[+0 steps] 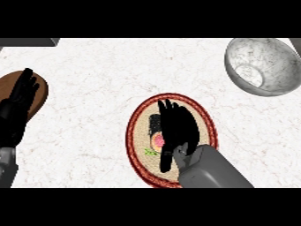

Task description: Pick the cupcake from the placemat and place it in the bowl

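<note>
My right hand (177, 126) hangs over the one placemat (138, 132), fingers straight and spread, holding nothing; the single cupcake (157, 134) lies on the mat just beside and partly under them. My left hand (17, 103) rests open at the left edge above one brown board (43, 90). One bowl (265, 66) sits well apart on the bench (94, 75).

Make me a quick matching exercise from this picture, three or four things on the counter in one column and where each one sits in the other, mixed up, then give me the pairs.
Things:
1. bowl
2. placemat
3. cupcake
4. left robot hand

Places:
A. on the placemat, partly under the right robot hand
B. far right of the counter
C. left edge, over a brown board
D. centre of the counter

Pairs: 1-B, 2-D, 3-A, 4-C
</note>
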